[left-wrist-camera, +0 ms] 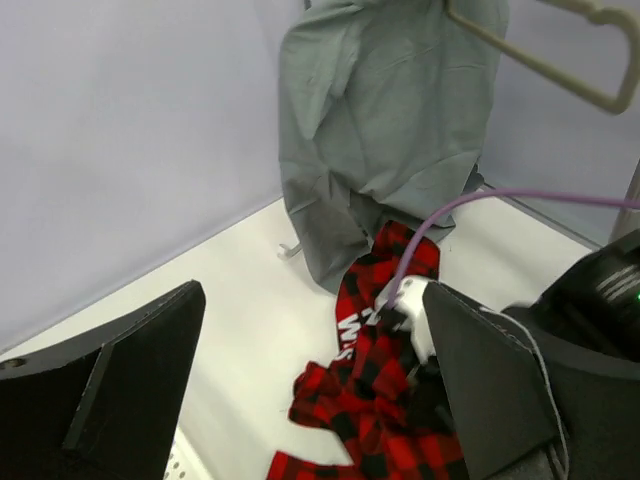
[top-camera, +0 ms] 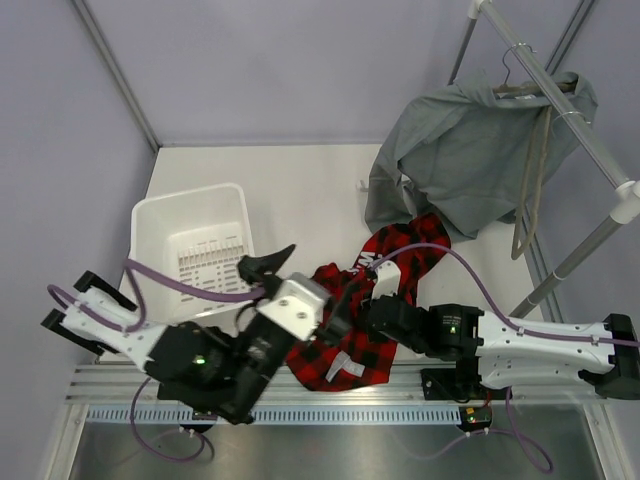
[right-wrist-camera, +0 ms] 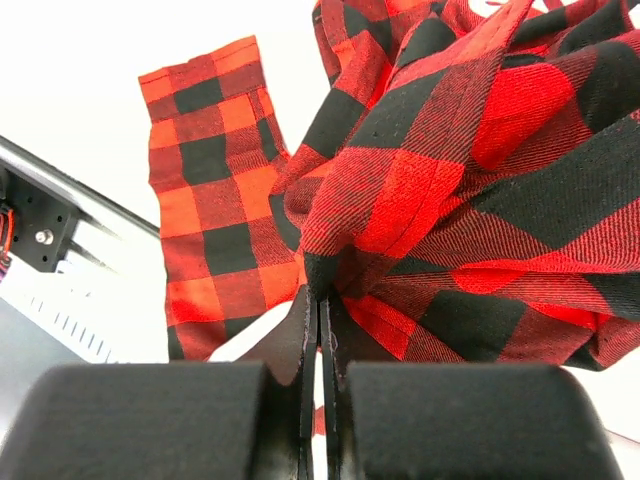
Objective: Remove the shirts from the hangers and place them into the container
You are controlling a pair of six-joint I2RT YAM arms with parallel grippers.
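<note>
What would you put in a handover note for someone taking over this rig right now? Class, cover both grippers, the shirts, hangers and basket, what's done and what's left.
Left gripper: jaws wide open, holding nothing.
Right gripper: jaws shut on a fold of the plaid shirt.
Plaid shirt: off its hanger, crumpled on the table between the arms, right of the basket.
Grey shirt: on its hanger on the rack; a bare hanger dangles beside it.
Basket: no shirt in it.
Left to do: plaid shirt into basket, then grey shirt off and in.
</note>
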